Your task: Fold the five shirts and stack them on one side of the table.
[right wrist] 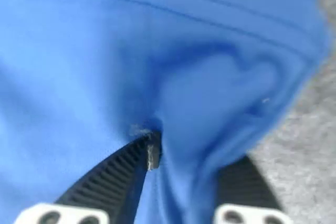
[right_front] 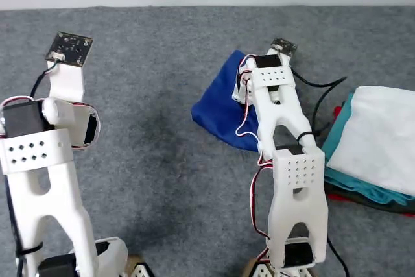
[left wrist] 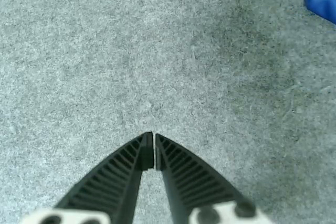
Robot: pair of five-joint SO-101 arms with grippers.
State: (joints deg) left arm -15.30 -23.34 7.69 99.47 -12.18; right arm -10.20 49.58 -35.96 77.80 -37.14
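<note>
The blue shirt (right_front: 219, 109) is found folded, mostly flat, on the table (right_front: 149, 167), a little toward the right edge from the middle and nearer the far edge than the near one. No clear long axis can be made out in the cloth. A fold of the blue shirt (right wrist: 184, 51) lies in the right gripper (right wrist: 194, 156), whose jaws are closing on the cloth from above. At the right edge a stack of folded shirts (right_front: 379, 137) is seen, white on top, with teal and red beneath. It lies just beside the blue shirt, on the side away from the left arm. The left gripper (left wrist: 154, 150) is held closed and empty over bare table toward the left edge, well apart from the shirt. The right arm is therefore judged much the nearer, and the coming move turns on the shirt lying between the table's middle and the stack.
</note>
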